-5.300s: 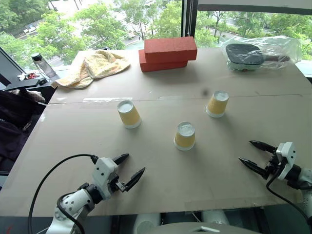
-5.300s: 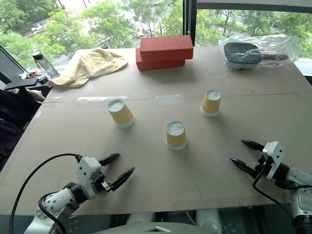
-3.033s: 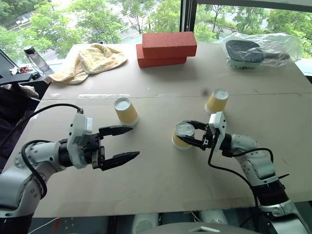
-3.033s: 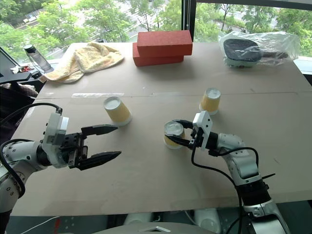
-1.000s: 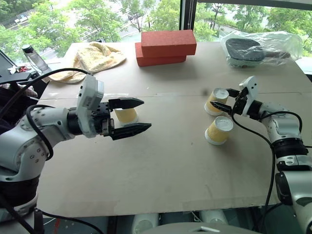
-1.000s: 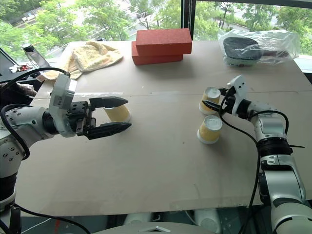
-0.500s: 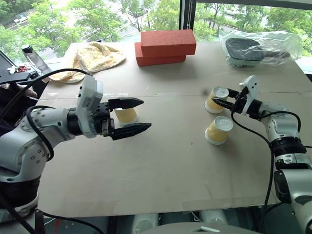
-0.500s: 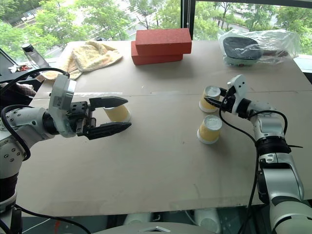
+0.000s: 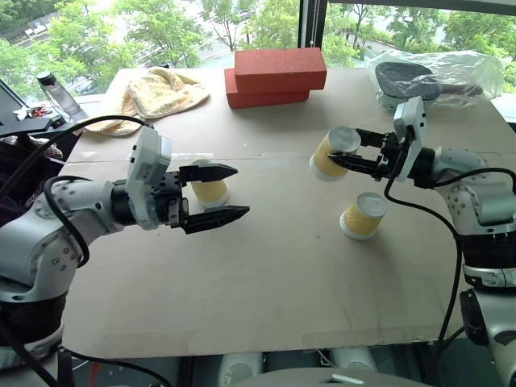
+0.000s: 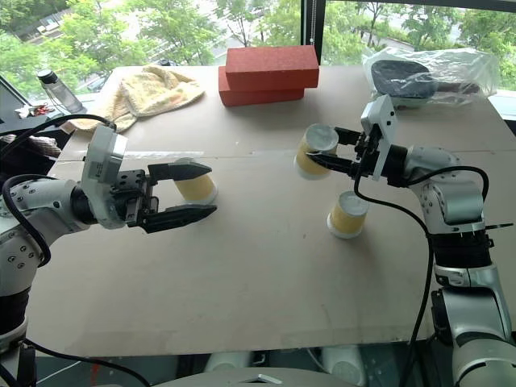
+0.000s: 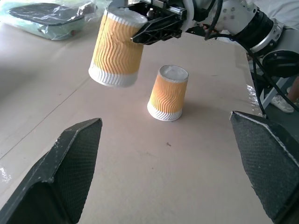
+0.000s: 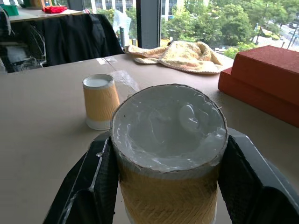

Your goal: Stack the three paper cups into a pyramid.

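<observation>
1. Cups: the right gripper (image 9: 348, 157) is clamping one cup (image 9: 330, 151) between its fingers and holding it in the air, tilted, clear of the table (image 9: 266, 314).
2. A second cup (image 9: 362, 215) is standing upside down on the table just below that gripper and a little nearer the robot.
3. The third cup (image 9: 210, 184) is standing upside down at the far side of the left gripper (image 9: 227, 193), whose fingers are spread wide apart and holding nothing; they are hovering near it, not touching it as far as I can tell.
4. Judging by this, the step in hand is gathering: the right gripper is carrying its cup, and no two cups are standing side by side as a base yet.
5. The next move is probably calling for setting the carried cup down rim-first, upright and touching a neighbouring cup, so the pair can bear the top one.
6. The risk is lying in the tilt: a cup released while leaning would likely topple or roll.
7. The bricks (image 9: 274, 76) and towel (image 9: 157, 93) are lying well beyond both grippers, out of the way.
</observation>
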Motion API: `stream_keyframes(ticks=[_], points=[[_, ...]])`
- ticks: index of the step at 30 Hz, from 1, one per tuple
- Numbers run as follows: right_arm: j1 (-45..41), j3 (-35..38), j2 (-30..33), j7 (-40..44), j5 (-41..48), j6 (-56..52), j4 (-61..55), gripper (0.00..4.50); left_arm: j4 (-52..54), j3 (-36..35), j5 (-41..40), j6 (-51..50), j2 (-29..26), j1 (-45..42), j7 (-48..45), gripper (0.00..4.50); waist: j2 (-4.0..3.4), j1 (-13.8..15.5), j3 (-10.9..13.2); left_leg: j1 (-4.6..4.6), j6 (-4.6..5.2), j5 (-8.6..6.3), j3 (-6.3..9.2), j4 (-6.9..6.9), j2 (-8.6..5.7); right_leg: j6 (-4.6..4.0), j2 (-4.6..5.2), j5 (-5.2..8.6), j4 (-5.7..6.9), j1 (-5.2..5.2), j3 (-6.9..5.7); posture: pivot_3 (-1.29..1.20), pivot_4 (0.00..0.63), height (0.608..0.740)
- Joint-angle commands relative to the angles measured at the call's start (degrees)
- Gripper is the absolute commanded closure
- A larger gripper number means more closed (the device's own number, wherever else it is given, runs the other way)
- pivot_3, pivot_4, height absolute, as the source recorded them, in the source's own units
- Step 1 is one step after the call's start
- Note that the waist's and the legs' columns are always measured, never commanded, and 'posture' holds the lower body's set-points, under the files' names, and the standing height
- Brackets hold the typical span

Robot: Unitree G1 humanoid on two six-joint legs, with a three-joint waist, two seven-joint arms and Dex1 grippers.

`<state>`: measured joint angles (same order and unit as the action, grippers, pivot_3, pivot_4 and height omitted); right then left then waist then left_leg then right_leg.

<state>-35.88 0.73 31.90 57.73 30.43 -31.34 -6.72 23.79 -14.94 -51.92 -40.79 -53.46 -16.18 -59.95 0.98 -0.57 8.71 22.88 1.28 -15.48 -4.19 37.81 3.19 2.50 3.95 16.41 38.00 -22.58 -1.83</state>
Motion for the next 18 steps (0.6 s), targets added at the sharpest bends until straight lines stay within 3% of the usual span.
stream_keyframes(ticks=[1, 9, 15, 18], points=[[1.2, 2.6, 1.2, -2.4, 2.6, -2.8, -5.4, 2.34, 1.0, -0.8, -0.3, 0.5, -0.1, -0.3, -0.4, 0.0, 0.0, 0.0, 0.0, 0.0, 0.0, 0.0, 0.0, 0.02, 0.0, 0.0, 0.0, 0.0, 0.01, 0.0, 0.01, 0.0, 0.15, 0.73], [6.7, 12.0, 5.7, -6.3, -1.5, 5.1, 5.6, 2.34, 0.3, 0.3, 0.1, 0.8, 0.1, -1.2, -1.1, 0.0, 0.01, 0.3, 0.0, 0.01, 0.01, -0.01, -0.03, 0.11, -0.09, 0.0, 0.01, 0.0, 0.01, 0.03, 0.04, 0.0, 0.15, 0.73], [19.6, 18.0, 11.6, 3.5, -2.9, 18.1, 13.5, 2.34, 0.4, 1.2, 0.5, 1.4, 0.1, -1.1, -2.3, 0.0, 0.01, 0.9, 0.0, 0.02, 0.02, -0.01, -0.04, 0.07, -0.11, 0.0, -0.03, 0.0, -0.04, 0.03, 0.03, 0.0, 0.15, 0.73], [27.0, 18.3, 14.1, 9.7, -1.9, 19.3, 13.8, 2.34, 0.8, 1.6, 0.9, 1.5, -0.8, -0.3, -4.2, 0.0, -0.02, 0.5, 0.0, -0.03, 0.02, -0.01, -0.06, 0.09, -0.1, 0.0, -0.1, 0.0, 0.0, 0.03, 0.09, 0.0, 0.15, 0.73]])
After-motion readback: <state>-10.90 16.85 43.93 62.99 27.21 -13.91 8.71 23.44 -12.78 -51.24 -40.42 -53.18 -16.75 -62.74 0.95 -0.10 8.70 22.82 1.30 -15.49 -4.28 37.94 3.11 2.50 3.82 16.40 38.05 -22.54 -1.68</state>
